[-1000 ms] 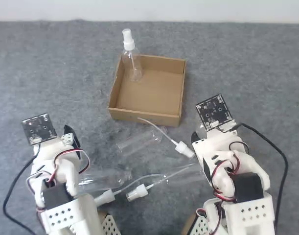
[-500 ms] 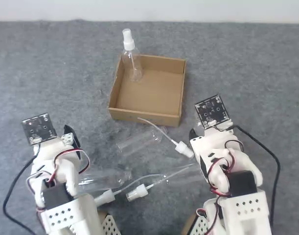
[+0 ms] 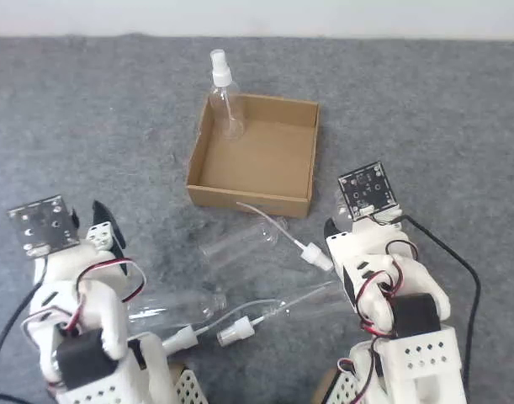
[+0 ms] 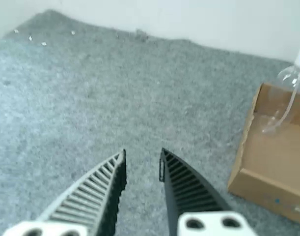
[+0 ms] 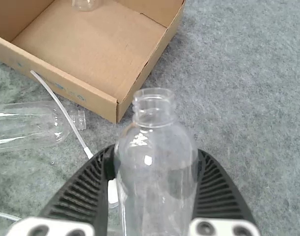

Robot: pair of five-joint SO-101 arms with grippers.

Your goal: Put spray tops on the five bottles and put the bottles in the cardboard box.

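- Jaws: your right gripper (image 5: 154, 155) is clamped on the body of an uncapped bottle (image 5: 154, 142), neck free, near the right end of the cardboard box (image 5: 56, 84). Your left gripper (image 4: 142, 155) is narrowly parted and empty over bare carpet (image 4: 91, 88).
- Done: one capped bottle (image 3: 225, 97) stands in the box's far left corner.
- Left, as judged: four bottles to cap and box. These are the held one, a lying bottle (image 3: 240, 240) by the box's near wall, and two more between the arms. A loose spray top (image 3: 315, 254) and others lie among them.
- Room: most of the box floor is free, and the carpet left and right of the box is open. Mind the near wall and the clutter.
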